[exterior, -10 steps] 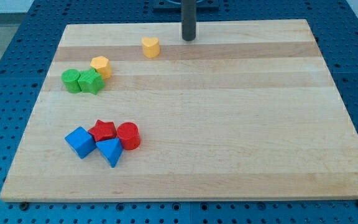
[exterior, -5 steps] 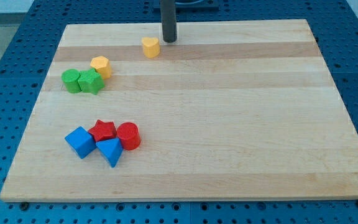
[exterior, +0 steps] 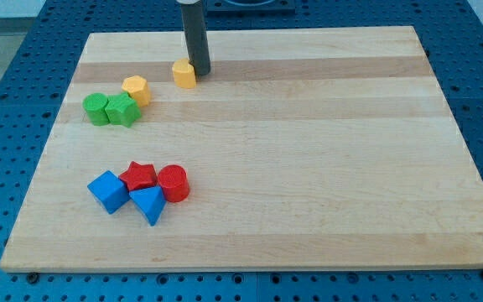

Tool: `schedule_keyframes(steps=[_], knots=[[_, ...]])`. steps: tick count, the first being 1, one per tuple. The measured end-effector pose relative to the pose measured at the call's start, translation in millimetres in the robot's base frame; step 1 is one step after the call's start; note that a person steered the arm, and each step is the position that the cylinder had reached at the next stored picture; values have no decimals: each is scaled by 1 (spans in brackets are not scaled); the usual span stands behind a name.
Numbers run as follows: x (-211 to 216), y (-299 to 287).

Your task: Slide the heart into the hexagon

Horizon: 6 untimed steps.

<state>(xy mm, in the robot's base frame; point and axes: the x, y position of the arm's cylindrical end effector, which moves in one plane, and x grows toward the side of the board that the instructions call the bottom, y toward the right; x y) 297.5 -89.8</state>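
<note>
My tip (exterior: 199, 73) is down on the wooden board (exterior: 309, 168), pressed right up against the yellow heart (exterior: 184, 74) on the side facing the view's right. The two are touching, or as near as the view lets me judge. There is no jaw here to be apart or together, only a straight dark rod with nothing clamped on it.

Taking the yellow heart as the landmark: the yellow hexagon (exterior: 136, 89) sits near it, toward the view's left and a little toward the bottom, with a clear gap of bare wood between them. Further the same way, touching or just beside the hexagon, come two green blocks: the nearer green block (exterior: 124, 110), its shape hard to make out, and a green cylinder (exterior: 97, 109) pressed against its far side.

Well apart from the heart, down toward the view's bottom and slightly left, is a tight cluster of four: a red star (exterior: 139, 176), a red cylinder (exterior: 173, 183) on the star's right side, a blue cube (exterior: 107, 191) on its left, and a blue triangle (exterior: 148, 204) tucked beneath the star. All four look to be in contact.

The board lies on a blue perforated table (exterior: 7, 126). No brands, labels or writing can be read anywhere.
</note>
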Motion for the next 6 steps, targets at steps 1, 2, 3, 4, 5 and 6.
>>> schedule_keyframes(steps=[1, 2, 3, 4, 5, 6], knots=[[7, -7], [11, -15], [13, -22], [15, -29], [17, -37], [18, -45]])
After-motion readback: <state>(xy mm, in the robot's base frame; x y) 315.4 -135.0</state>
